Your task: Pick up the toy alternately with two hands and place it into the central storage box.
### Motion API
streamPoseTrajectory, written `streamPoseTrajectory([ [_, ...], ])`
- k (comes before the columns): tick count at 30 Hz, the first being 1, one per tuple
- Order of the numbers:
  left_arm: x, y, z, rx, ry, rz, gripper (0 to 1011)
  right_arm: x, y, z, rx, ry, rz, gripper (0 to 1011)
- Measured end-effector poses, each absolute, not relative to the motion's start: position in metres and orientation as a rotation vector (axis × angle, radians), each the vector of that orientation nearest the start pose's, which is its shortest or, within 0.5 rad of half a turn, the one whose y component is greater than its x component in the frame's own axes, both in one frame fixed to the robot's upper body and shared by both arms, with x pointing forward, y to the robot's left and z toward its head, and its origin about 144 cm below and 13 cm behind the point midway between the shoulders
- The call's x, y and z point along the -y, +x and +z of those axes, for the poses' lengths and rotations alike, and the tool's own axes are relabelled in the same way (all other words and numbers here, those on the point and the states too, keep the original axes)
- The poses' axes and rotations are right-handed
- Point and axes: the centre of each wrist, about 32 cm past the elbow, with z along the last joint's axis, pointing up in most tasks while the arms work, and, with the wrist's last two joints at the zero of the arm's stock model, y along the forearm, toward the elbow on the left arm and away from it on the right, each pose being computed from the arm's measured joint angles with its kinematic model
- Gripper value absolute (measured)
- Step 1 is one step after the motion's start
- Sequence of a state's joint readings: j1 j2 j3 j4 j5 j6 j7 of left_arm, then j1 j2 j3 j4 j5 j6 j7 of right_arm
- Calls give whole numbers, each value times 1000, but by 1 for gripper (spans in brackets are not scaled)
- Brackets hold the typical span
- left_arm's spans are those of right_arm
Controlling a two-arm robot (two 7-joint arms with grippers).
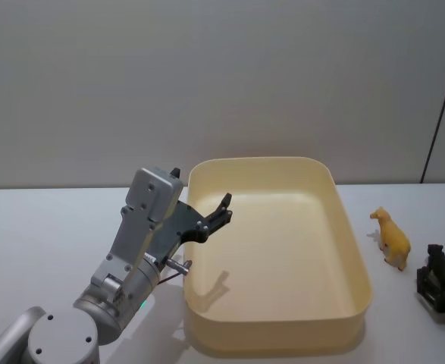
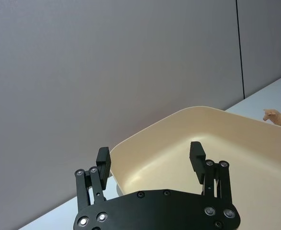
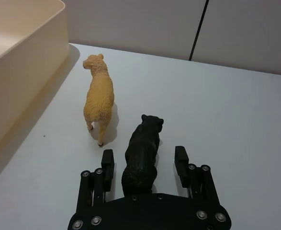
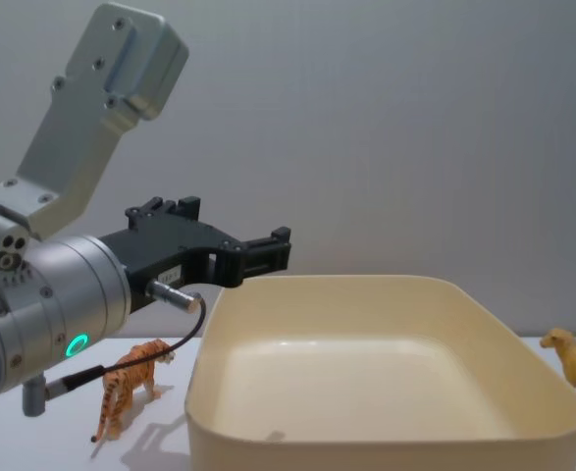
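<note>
A black panther toy stands on the white table between the fingers of my right gripper. That gripper is open, with a gap on each side of the toy, and it sits to the right of the box. A yellow sheep toy stands just beside the panther, between it and the central storage box, a large cream tub. My left gripper hovers open and empty over the box's left rim. An orange tiger toy stands on the table left of the box, under my left arm.
The box interior holds nothing. A grey wall runs behind the table. My thick silver left arm, with a green ring light and a dangling cable, takes up the space left of the box.
</note>
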State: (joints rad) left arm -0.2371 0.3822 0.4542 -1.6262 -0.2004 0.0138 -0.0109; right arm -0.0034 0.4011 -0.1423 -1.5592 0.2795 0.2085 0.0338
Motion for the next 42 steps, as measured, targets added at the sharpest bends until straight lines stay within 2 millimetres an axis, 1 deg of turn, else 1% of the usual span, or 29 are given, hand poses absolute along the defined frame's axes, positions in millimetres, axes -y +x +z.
streamPoseTrajectory([
  [9, -198, 492, 1204, 268, 61, 1124, 1002, 301, 461, 1138, -110, -310, -1395, 535],
  [10, -198, 492, 1204, 268, 61, 1124, 1002, 301, 461, 1138, -109, -310, -1395, 535],
  [11, -198, 492, 1204, 268, 61, 1124, 1002, 301, 461, 1138, -108, -308, -1395, 466],
  [12, -198, 492, 1204, 268, 61, 1124, 1002, 301, 461, 1138, -108, -308, -1395, 446],
  [13, -198, 492, 1204, 267, 61, 1124, 1002, 301, 461, 1138, -105, -306, -1394, 390],
  [15, -198, 492, 1204, 268, 61, 1124, 1002, 301, 460, 1138, -102, -302, -1395, 345],
  [16, -198, 492, 1204, 268, 61, 1124, 1002, 301, 460, 1138, -95, -294, -1397, 297],
  [17, -198, 492, 1204, 268, 61, 1124, 1002, 301, 460, 1139, -90, -289, -1399, 283],
  [22, -198, 492, 1204, 268, 61, 1124, 1002, 300, 459, 1143, -62, -254, -1410, 278],
  [29, -198, 492, 1204, 268, 61, 1124, 1002, 299, 460, 1155, -11, -184, -1421, 279],
  [37, -198, 492, 1204, 268, 61, 1124, 1002, 296, 462, 1182, 57, -74, -1398, 278],
  [42, -198, 492, 1204, 268, 61, 1124, 1002, 291, 466, 1204, 89, -6, -1352, 278],
])
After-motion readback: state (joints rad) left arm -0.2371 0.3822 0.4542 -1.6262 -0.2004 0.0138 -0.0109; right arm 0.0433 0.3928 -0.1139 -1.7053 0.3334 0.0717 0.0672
